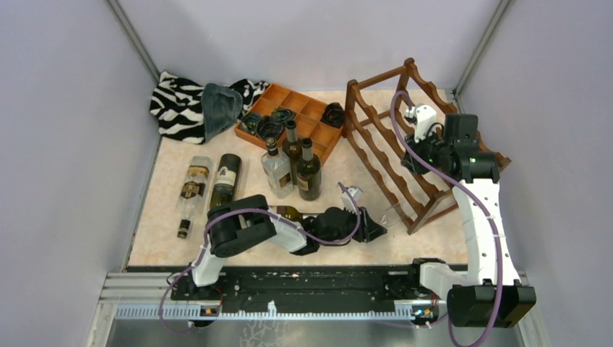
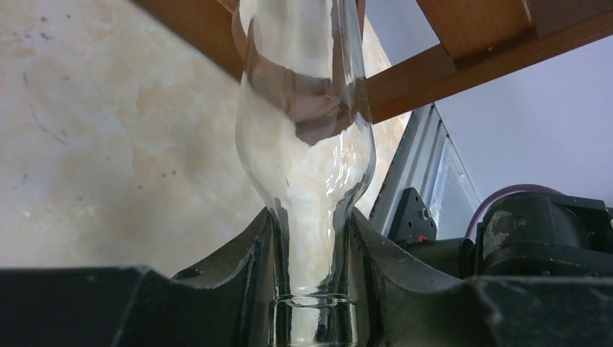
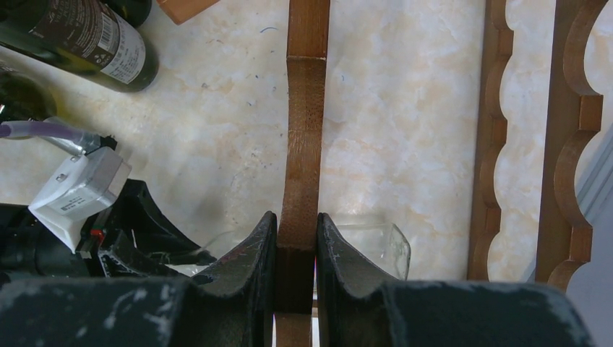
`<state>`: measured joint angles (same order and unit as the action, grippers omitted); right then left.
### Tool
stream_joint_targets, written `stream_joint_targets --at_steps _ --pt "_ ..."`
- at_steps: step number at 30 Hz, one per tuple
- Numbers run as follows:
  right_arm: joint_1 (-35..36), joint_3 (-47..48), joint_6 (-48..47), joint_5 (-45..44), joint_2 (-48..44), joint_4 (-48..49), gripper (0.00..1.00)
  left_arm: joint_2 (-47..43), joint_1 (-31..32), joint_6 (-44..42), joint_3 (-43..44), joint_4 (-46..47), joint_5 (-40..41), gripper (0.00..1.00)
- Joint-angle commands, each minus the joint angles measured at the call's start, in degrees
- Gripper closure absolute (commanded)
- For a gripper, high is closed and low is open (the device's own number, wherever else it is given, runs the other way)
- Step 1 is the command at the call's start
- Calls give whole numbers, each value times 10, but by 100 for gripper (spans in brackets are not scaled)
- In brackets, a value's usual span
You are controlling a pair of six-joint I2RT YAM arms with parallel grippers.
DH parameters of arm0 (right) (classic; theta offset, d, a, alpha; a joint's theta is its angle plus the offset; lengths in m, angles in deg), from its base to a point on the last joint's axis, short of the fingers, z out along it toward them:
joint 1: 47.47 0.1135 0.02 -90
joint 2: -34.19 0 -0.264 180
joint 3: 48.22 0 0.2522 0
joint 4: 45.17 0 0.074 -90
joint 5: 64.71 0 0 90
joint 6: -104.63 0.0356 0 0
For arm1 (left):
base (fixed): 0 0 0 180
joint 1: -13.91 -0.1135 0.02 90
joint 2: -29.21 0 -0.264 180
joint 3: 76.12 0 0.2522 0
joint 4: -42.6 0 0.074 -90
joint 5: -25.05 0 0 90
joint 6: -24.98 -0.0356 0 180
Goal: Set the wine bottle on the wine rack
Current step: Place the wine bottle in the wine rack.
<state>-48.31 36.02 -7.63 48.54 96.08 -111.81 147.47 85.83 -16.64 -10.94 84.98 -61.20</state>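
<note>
At the far left of the bench [image 1: 155, 238] a zebra-striped cloth [image 1: 173, 105] is bunched against the back wall, with a grey cloth [image 1: 220, 108] draped over part of it. In front of them two labelled bottles [image 1: 195, 184] lie side by side on the bench. Next along is a flat orange-brown tray [image 1: 296, 119] with dark bits in its compartments, and just in front of it one clear and two dark bottles [image 1: 309, 173] stand upright in a tight cluster. A green bottle [image 1: 289, 213] lies on its side, partly hidden under the left arm.

That arm stretches low across the front of the bench. Its left hand [image 1: 374, 230] [image 2: 314, 253] is clenched on the neck of the clear wine bottle [image 1: 394, 213] [image 2: 307, 144], one finger on either side just above the lip. The bottle lies roughly level, its base pointing at the foot of the wine rack [image 1: 376, 137]. From the left wrist view the rack's wooden bars cross just past the bottle's shoulder; whether glass touches wood I can't tell.

The rack stands tilted at the right of the bench, its scalloped rails running away toward the back. The right hand [image 1: 413, 160] [image 3: 296, 246] reaches down over it and is clamped on one scalloped rail [image 3: 303, 144]. The bottle's glass base [image 3: 376, 242] shows just below that rail.
</note>
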Motion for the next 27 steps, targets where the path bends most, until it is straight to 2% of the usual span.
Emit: stream_joint_targets --at_steps 1,6,27 --pt "24 -9 -1 106 2 67 100 20 5 -17 39 45 -10 100" --pt "29 -11 5 96 2 72 100 58 -8 1 51 81 -53 100" --pt "38 -20 19 92 -1 87 100 131 -62 -10 134 26 -141 100"
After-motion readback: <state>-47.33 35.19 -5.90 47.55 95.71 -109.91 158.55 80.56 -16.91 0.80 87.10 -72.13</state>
